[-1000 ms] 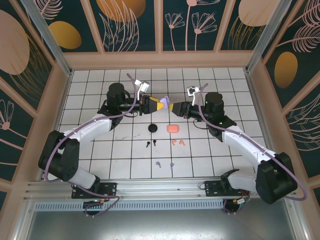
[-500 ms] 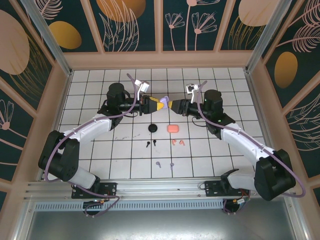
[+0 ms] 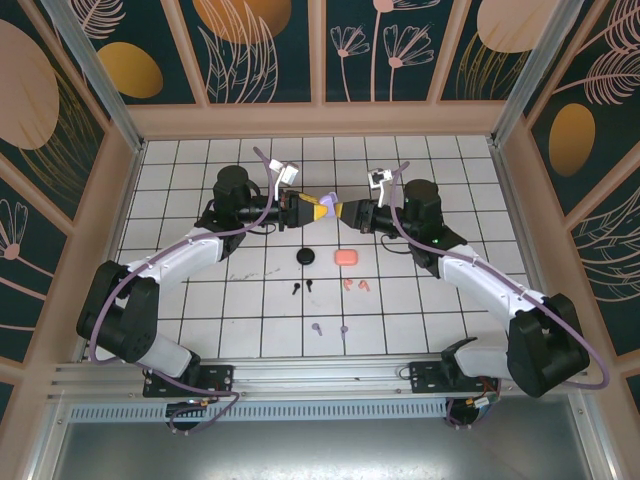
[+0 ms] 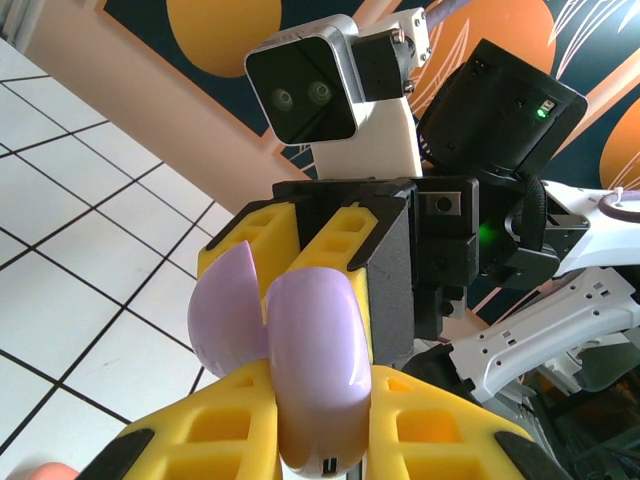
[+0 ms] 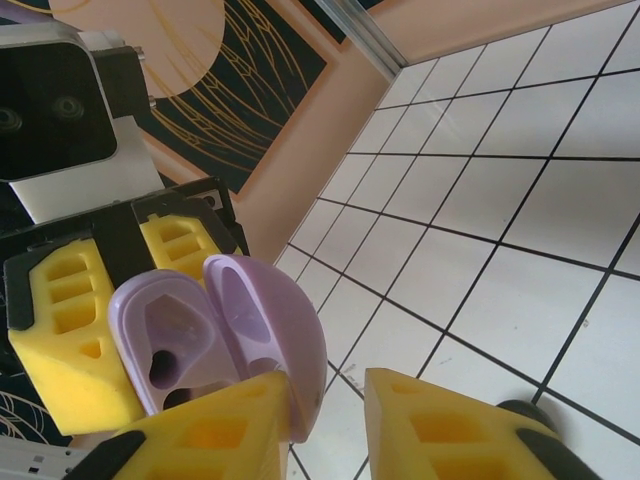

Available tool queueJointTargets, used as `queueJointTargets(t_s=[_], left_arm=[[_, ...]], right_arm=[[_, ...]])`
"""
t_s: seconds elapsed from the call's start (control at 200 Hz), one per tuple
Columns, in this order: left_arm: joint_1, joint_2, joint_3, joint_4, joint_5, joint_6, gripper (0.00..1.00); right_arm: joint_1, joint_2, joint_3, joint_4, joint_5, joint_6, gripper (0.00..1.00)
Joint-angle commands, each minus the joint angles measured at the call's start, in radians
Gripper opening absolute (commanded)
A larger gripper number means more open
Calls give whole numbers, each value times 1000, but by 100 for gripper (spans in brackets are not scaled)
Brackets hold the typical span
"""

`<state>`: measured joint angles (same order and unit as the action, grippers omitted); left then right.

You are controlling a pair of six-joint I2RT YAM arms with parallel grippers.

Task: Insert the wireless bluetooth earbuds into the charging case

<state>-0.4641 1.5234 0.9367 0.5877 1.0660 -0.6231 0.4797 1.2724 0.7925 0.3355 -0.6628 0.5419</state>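
In midair, lilac charging case (image 5: 185, 335) in grip of left hand (image 3: 316, 208), open mouth toward right hand (image 5: 325, 415), fingers apart

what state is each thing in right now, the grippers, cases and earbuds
lilac case: lid open, held in the air
left gripper: shut on the lilac case
right gripper: jaws apart at the case's lid
black earbuds: loose on the table
pink earbuds: loose on the table
lilac earbuds: loose on the table
black case: on the table, looks closed
pink case: on the table, looks closed
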Motion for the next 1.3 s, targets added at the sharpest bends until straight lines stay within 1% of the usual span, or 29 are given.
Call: queueJointTargets(t_s=[0.0,0.165,0.265,0.5,0.535,0.586,0.651,0.681,0.716,0.771,0.851,0.941,1.081,1.141,1.201,1.296], left_arm=[[-4,4,1,49,18,-10,0],[-5,4,-15,54,16,-9,0],[-5,4,-19,55,13,-9,0],[-5,8,-12,39,-8,-4,0],[-5,9,-9,28,-17,4,0],[-6,11,0,-5,-33,21,12],[-4,9,19,-75,-65,70,34],[-4,9,29,-109,-78,98,42],[-4,8,30,-152,-93,139,49],[0,6,89,-243,-108,204,58],[11,7,150,-384,-127,305,68],[30,18,217,-530,-132,412,74],[54,69,342,-758,-126,566,77],[56,98,393,-848,-122,628,77],[56,134,449,-941,-114,689,75],[57,184,533,-1084,-88,784,71]], right_arm=[[5,12,35,34,4,9,24],[8,24,57,36,4,15,25],[11,34,67,37,2,16,24],[18,45,80,22,-2,2,0],[18,44,84,10,4,-5,0],[17,44,92,-13,17,-19,0],[14,45,109,-61,38,-47,0],[12,46,117,-86,49,-68,0],[6,48,128,-125,64,-92,0],[-5,53,148,-202,87,-135,0],[-31,63,181,-301,109,-210,0],[-60,87,228,-423,147,-315,0],[-68,146,316,-594,207,-494,0],[-69,168,339,-637,224,-550,0],[-67,179,354,-660,226,-591,0],[-64,186,375,-682,202,-633,0]])
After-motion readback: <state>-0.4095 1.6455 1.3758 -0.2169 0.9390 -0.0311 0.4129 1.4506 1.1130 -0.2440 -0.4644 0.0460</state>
